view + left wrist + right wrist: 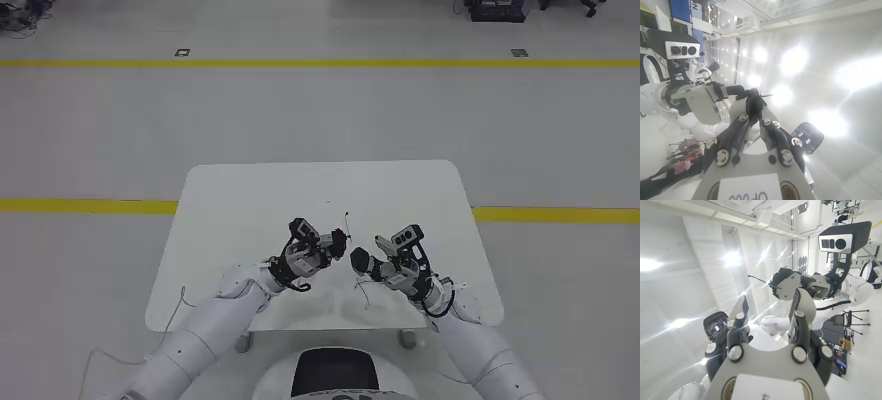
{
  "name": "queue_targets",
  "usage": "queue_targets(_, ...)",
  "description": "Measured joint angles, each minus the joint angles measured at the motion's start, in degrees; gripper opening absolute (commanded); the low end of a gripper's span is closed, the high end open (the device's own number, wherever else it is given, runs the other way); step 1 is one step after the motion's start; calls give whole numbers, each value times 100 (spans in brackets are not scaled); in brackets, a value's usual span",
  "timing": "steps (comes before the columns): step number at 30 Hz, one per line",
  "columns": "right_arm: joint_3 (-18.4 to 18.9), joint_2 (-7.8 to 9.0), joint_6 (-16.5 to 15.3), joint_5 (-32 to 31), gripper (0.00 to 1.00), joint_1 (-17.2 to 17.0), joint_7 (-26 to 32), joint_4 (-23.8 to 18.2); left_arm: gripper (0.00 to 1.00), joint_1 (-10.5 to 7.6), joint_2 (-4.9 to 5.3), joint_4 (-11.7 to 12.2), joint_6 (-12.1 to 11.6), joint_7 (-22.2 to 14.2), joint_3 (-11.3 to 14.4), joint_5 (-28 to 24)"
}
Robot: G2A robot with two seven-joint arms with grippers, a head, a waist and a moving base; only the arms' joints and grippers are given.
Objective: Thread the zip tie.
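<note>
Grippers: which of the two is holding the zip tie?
The left gripper: it is shut on the zip tie, which pokes out beyond it. The right gripper is open, empty.

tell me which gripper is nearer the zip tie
Left. The left gripper is shut on the zip tie, whose thin end sticks out past its fingertips. The right gripper is open and empty, facing it, apart from the tie.

**A:** Floor condition?
**B:** Pale grey floor, smooth. Two yellow lines cross it, and the table interrupts the nearer one. Two small square floor plates sit beside the far line.
**A:** Furniture?
**B:** One white table with rounded corners.
**A:** Lighting?
**B:** Ceiling lights overhead, glaring strongly on white panels.
</note>
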Motion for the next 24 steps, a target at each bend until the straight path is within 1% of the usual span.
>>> queue_targets(6, 47, -213, 0, -126, 45, 71, 115, 150, 0, 0, 0, 0, 0, 0, 0, 0)
queue_targets(10, 89, -326, 0, -192, 42, 112, 148, 227, 0, 0, 0, 0, 0, 0, 0, 0)
queue_targets(11, 104, -350, 0, -204, 40, 120, 156, 241, 0, 0, 0, 0, 0, 0, 0, 0)
queue_targets(14, 160, -426, 0, -254, 39, 134, 192, 281, 0, 0, 0, 0, 0, 0, 0, 0)
queue_targets(20, 288, -556, 0, -330, 34, 128, 294, 337, 0, 0, 0, 0, 0, 0, 0, 0)
queue_targets(24, 351, -633, 0, -375, 33, 132, 344, 388, 0, 0, 0, 0, 0, 0, 0, 0)
